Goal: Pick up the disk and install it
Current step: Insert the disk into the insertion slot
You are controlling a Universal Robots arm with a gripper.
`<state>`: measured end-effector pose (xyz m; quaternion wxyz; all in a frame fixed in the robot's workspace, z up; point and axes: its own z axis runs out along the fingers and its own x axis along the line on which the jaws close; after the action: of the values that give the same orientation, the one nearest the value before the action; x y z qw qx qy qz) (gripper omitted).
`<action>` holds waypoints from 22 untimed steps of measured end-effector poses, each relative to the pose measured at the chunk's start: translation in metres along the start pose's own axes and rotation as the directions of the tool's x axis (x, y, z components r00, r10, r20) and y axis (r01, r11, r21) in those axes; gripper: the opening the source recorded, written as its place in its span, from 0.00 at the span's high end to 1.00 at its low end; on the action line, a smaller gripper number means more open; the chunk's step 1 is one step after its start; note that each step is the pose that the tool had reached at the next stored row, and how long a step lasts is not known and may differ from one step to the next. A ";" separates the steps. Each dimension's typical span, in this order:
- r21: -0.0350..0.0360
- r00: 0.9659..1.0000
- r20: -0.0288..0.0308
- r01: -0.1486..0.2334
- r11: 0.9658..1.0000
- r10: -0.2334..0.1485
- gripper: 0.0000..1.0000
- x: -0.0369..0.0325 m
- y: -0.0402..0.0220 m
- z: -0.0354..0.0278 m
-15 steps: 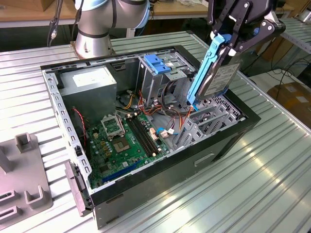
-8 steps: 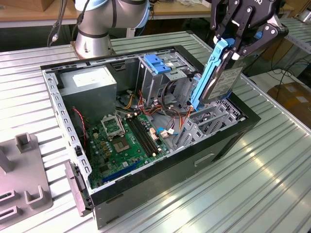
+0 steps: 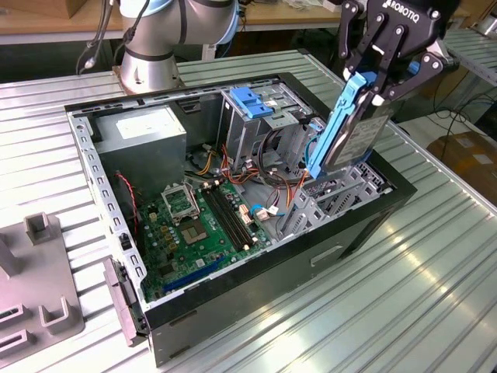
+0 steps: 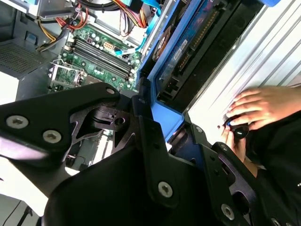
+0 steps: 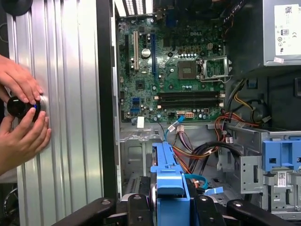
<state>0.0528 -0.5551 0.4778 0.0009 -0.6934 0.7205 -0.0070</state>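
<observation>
The black end effector (image 3: 374, 89) is clamped on the blue-railed flat grey metal disk (image 3: 356, 136), tilted above the open black computer case (image 3: 248, 301). I judge it rigid, dense and shock-sensitive; hold it by the rail edges.

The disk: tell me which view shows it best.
The exterior view: the disk shows nearly whole, tilted, held by the gripper above the open computer case. The second wrist view shows the disk close up, partly cut off; the first wrist view shows its blue rail end-on.
</observation>
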 end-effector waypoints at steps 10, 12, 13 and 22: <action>-0.005 1.000 0.000 0.003 1.000 -0.003 0.63 0.0019 -0.0055 0.0130; -0.006 1.000 0.000 0.003 1.000 -0.003 0.63 0.0019 -0.0054 0.0147; -0.006 1.000 0.000 0.003 1.000 -0.003 0.63 0.0020 -0.0054 0.0152; -0.012 1.000 0.000 0.003 1.000 -0.003 0.63 0.0034 -0.0084 0.0263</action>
<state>0.0614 -0.5591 0.4516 -0.0032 -0.6944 0.7196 -0.0027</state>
